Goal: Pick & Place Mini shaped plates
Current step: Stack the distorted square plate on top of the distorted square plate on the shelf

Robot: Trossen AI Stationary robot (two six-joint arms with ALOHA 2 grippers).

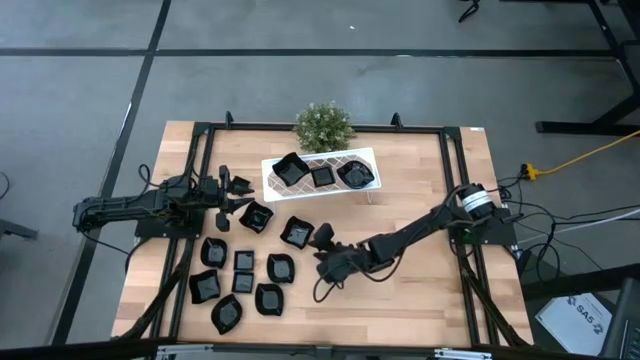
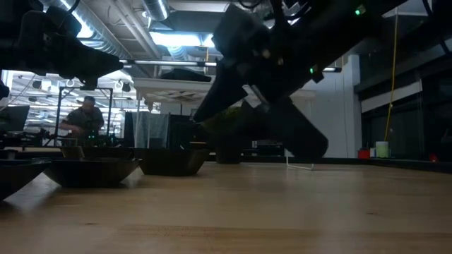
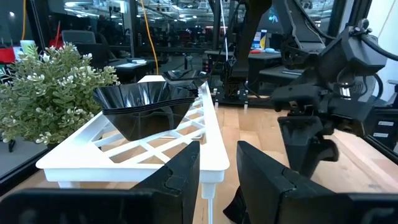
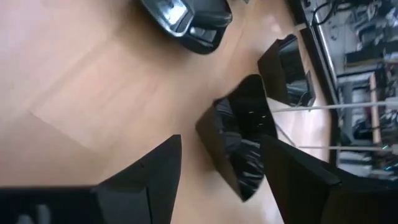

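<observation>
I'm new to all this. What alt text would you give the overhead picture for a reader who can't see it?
Two dark robot arms reach over a wooden table scattered with small black dishes; the right claw is open beside one dish, the left claw near another. A white rack holds three dishes, with a small green plant behind it.

We're seeing glossy black mini shaped plates (image 1: 243,259) that look like shiny plastic, a smooth white plastic-looking rack (image 3: 149,146), and a pale wood table (image 1: 420,290) with visible grain.
</observation>
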